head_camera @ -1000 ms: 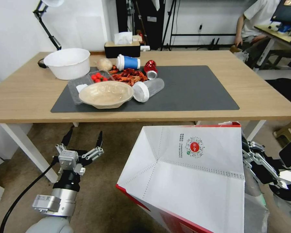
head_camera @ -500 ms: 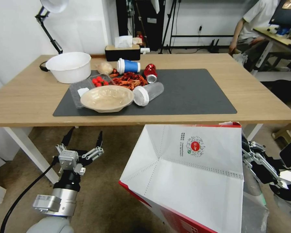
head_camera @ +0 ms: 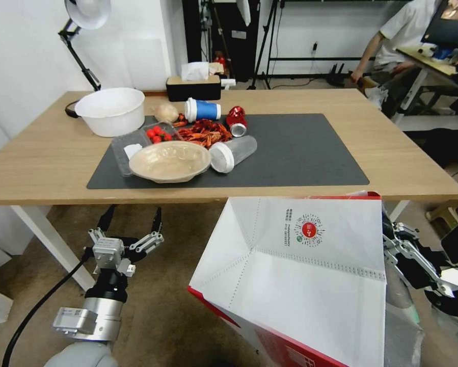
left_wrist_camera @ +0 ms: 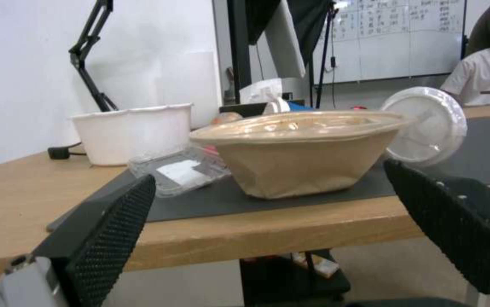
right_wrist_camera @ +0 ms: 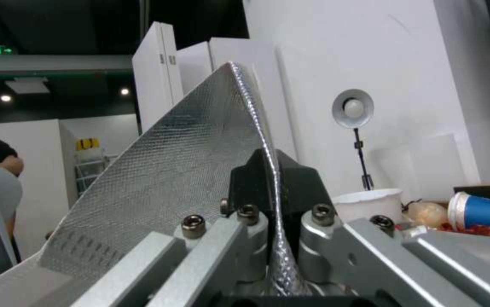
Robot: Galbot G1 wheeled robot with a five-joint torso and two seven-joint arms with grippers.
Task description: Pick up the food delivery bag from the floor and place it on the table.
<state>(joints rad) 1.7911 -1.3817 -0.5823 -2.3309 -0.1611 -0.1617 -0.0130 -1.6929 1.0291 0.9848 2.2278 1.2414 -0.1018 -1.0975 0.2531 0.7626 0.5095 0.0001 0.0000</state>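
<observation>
Clearly off the floor [head_camera: 178,316], the bag [head_camera: 300,275] hangs tilted in front of the worktop [head_camera: 45,158], below its near edge, a white face with a small red logo turned upward and a red side showing low down. On the right, the right claw [right_wrist_camera: 270,179] is clenched on the bag's foil-lined edge, the silver sheet pinched between its two black pads. On the left, the left claw [head_camera: 132,219] sits released, fingers spread wide, low before the worktop's edge. On the dark mat [head_camera: 300,148] lie a tan bowl [head_camera: 170,161] and scattered food containers.
</observation>
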